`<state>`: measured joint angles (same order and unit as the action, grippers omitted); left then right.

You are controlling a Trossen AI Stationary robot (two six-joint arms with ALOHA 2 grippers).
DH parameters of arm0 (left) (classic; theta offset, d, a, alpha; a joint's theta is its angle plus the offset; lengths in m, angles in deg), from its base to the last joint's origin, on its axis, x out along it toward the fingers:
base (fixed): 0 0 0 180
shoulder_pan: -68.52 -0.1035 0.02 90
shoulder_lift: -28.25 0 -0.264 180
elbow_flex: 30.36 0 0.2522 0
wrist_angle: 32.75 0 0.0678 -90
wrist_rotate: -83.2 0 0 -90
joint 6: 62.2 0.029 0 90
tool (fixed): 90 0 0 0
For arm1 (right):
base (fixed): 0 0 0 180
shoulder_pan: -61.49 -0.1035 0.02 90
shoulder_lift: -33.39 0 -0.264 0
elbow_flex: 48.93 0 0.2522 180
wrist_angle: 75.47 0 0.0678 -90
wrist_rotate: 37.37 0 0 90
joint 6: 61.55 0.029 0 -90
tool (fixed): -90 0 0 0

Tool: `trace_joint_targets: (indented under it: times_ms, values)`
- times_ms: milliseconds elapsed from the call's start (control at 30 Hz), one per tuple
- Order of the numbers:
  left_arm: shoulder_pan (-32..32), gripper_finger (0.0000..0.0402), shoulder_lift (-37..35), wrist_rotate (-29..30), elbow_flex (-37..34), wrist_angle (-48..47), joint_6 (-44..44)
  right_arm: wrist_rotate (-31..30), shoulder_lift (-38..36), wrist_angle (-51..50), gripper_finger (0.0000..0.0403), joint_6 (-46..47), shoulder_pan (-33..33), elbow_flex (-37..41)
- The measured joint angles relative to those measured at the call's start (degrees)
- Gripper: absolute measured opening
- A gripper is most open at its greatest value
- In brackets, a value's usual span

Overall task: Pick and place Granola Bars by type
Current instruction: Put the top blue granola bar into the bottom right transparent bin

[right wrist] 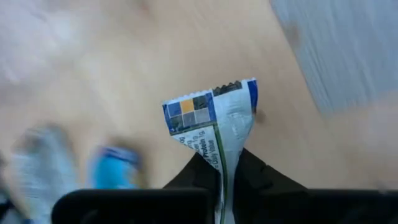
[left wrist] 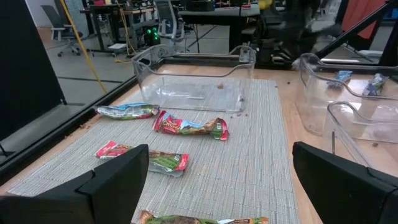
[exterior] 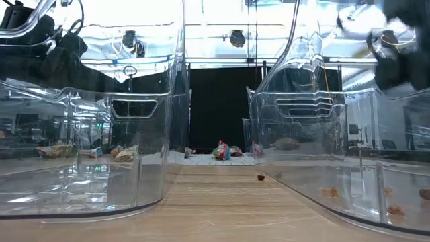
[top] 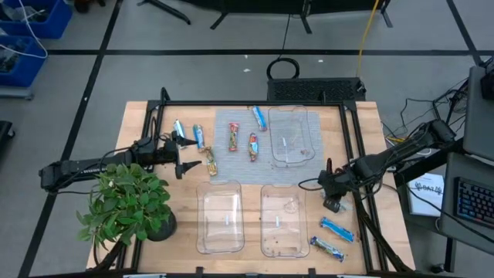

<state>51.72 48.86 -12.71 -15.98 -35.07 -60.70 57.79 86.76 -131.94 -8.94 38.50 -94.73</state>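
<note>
- High view, left of frame: left gripper [top: 183, 154] gapes wide and empty over the mat's left edge, with a blue bar [top: 198, 137] and a gold bar [top: 211, 162] just beside it; its wrist view shows red bars [left wrist: 190, 126] lying crosswise ahead.
- Centre: three clear trays [top: 220, 217], apparently without bars.
- Right of frame: right gripper [top: 333, 202] is clamped on a blue bar [right wrist: 211, 127], its long axis pointing out from the fingers; two blue bars [top: 337, 229] lie below it, so that pile is near.
- Fingers' tips hide the held bar's lower half.
</note>
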Motion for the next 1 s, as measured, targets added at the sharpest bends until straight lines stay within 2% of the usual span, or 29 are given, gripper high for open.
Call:
trace_joint_targets:
  times_ms: [133, 267, 367, 500, 767, 900, 1000]
  values:
    - [0.0, 0.0397, 0.0, 0.0, 0.0, 0.0, 0.0, -7.4, -2.0, 1.9, 0.0008, -6.7, 0.0, -6.3]
    - [0.0, 0.0397, 0.0, 0.0, 0.0, 0.0, -0.1, -11.2, -2.2, 13.6, 0.0008, -17.1, 0.0, -10.1]
    - [0.0, 0.0397, 0.0, 0.0, 0.0, 0.0, -0.1, -10.8, 0.4, 19.5, 0.0007, -23.5, 0.0, -12.1]
    - [0.0, 0.0397, 0.0, 0.0, 0.0, 0.0, -0.2, -8.8, 8.0, 19.8, 0.0007, -28.2, 0.0, -16.0]
    - [0.0, 0.0397, 0.0, 0.0, 0.0, 0.0, -0.3, 2.5, 25.8, 20.7, 0.0006, -35.7, 1.6, -25.4]
    - [0.0, 0.0397, 0.0, 0.0, 0.0, 0.0, -0.3, 2.5, 29.6, 20.7, 0.0009, -39.1, 2.4, -27.7]
    - [0.0, 0.0397, 0.0, 0.0, 0.0, 0.0, -0.3, 2.4, 30.1, 21.2, 0.0037, -39.0, 2.9, -27.8]
